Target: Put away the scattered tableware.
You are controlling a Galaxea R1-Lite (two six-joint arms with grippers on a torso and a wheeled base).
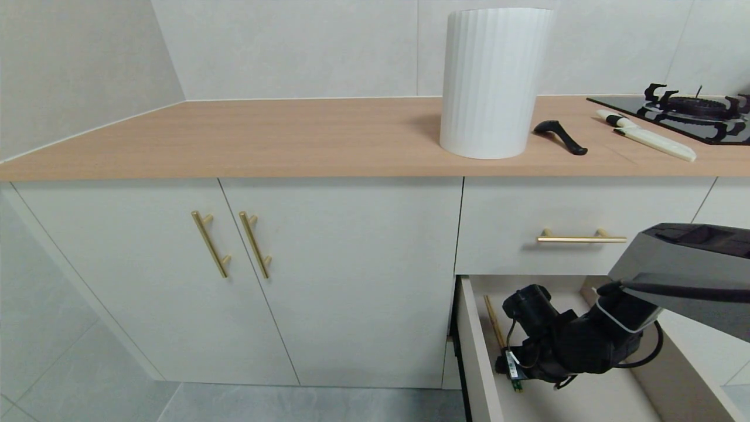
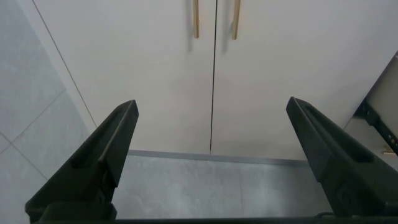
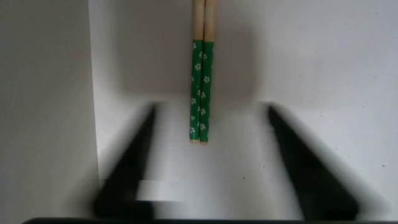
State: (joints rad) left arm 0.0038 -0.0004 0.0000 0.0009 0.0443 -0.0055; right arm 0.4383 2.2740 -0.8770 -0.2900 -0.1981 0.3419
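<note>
A pair of wooden chopsticks [image 3: 199,74] with green flowered ends lies on the floor of the open drawer [image 1: 476,351], along its left wall [image 1: 495,325]. My right gripper [image 3: 208,111] hangs open just over the green ends, one finger on each side, touching nothing. In the head view the right gripper [image 1: 515,366] is down inside the drawer. On the counter lie a black-handled utensil [image 1: 559,135] and a white knife [image 1: 647,138]. My left gripper [image 2: 211,109] is open and holds nothing, low in front of the cabinet doors [image 2: 214,68].
A tall white ribbed container [image 1: 491,82] stands on the wooden counter [image 1: 263,138]. A gas hob [image 1: 694,114] is at the far right. A shut drawer with a gold handle [image 1: 581,238] sits above the open one. Grey floor tiles [image 2: 211,186] lie below.
</note>
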